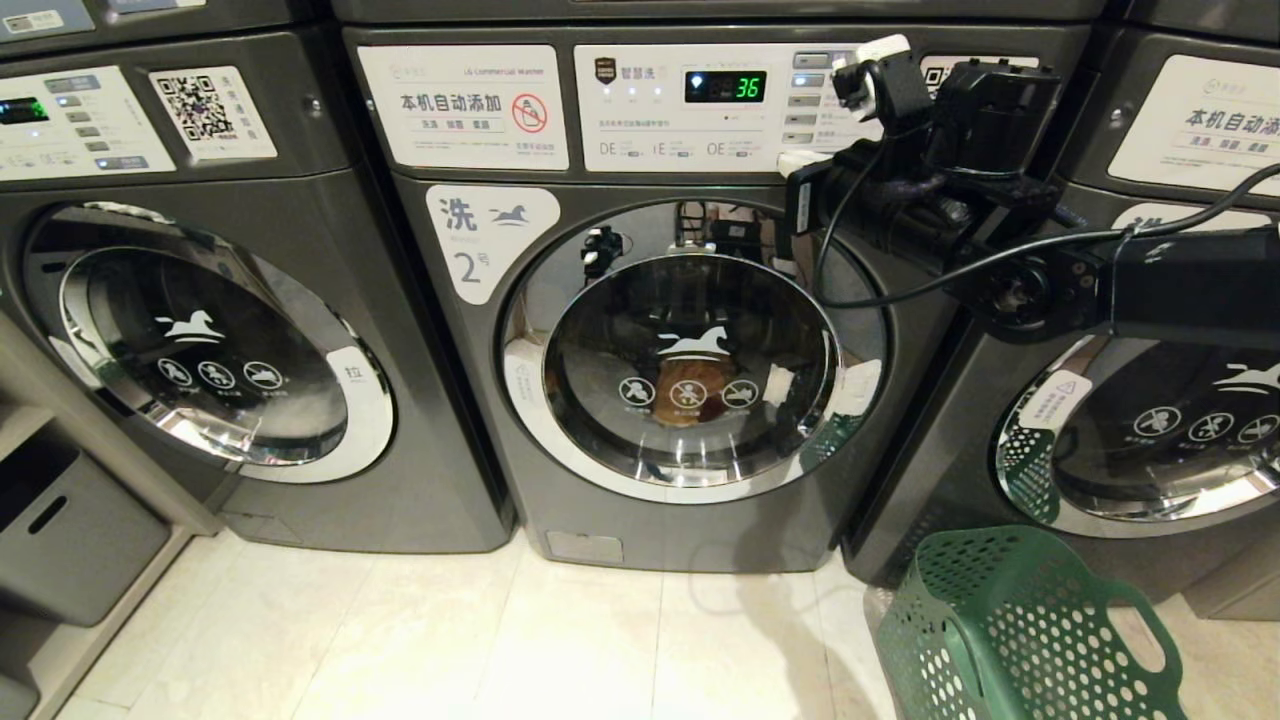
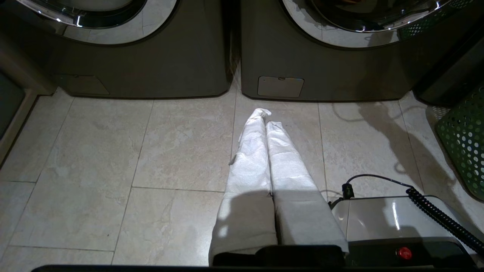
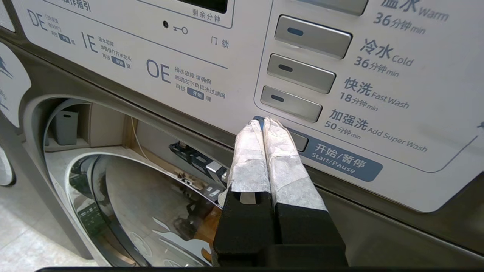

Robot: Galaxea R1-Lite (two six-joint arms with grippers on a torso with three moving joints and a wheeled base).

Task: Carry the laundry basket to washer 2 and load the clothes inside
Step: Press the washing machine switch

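Note:
Washer 2 (image 1: 690,370) stands in the middle, its round door closed and its white label (image 1: 480,245) showing a horse and a 2. A brownish bundle (image 1: 685,390) shows behind the glass. The panel display reads 36. My right gripper (image 1: 800,160) reaches in from the right, shut and empty. In the right wrist view its taped fingertips (image 3: 264,122) rest at the left end of the Start/Pause button (image 3: 340,158). The laundry basket (image 1: 1010,630), dark green and perforated, stands on the floor at the right; no clothes show in it. My left gripper (image 2: 266,115) hangs shut over the tiles.
Matching grey washers stand on the left (image 1: 200,340) and on the right (image 1: 1150,430). A grey bin (image 1: 70,540) sits in a shelf at the far left. My base (image 2: 397,223) with a coiled cable lies beside the basket (image 2: 463,147). Pale tile floor lies before the machines.

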